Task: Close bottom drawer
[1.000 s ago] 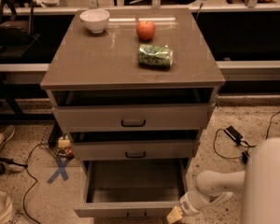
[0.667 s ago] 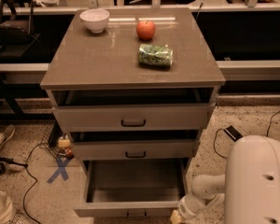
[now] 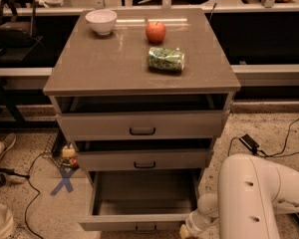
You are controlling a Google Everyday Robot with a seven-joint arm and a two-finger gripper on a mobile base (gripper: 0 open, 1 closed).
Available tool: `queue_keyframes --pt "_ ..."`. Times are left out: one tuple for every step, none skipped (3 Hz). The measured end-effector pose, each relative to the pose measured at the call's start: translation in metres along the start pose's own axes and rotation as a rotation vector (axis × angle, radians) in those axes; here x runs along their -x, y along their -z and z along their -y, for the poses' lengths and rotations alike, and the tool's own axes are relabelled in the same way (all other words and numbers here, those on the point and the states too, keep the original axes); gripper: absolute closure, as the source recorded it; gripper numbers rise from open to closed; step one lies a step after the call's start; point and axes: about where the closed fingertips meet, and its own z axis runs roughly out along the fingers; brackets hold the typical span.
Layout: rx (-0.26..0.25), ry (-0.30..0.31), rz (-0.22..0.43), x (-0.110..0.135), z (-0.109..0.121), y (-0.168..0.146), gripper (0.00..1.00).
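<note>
The bottom drawer [image 3: 139, 222] stands pulled far out of the grey-beige cabinet, its plain box interior [image 3: 144, 192] bare. Its short front with a small dark handle [image 3: 146, 228] sits at the frame's lower edge. The middle drawer [image 3: 144, 160] and top drawer [image 3: 142, 125] are each out a little. My gripper [image 3: 187, 230] is low at the bottom drawer's right front corner, close beside the front; the white arm [image 3: 254, 198] fills the lower right.
On the cabinet top are a white bowl [image 3: 101, 21], a red apple [image 3: 155, 32] and a green can [image 3: 166, 59]. Cables and a black plug [image 3: 249, 143] lie on the floor right; a blue tape X [image 3: 64, 180] and clutter lie left.
The white arm has swung left and now covers more of the lower right. The gripper has shifted slightly left along the bottom drawer's front corner. The drawer looks unmoved.
</note>
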Motion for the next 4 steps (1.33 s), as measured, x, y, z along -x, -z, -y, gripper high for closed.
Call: queue_keyframes --pt "-0.001 0.001 0.044 0.020 0.005 -0.003 1.00" --pt "-0.001 0.001 0.044 0.020 0.005 -0.003 1.00" --pt "-0.028 -0.013 0.111 0.038 0.019 -0.001 1.00" --pt "-0.089 -0.021 0.238 0.088 0.042 0.016 1.00"
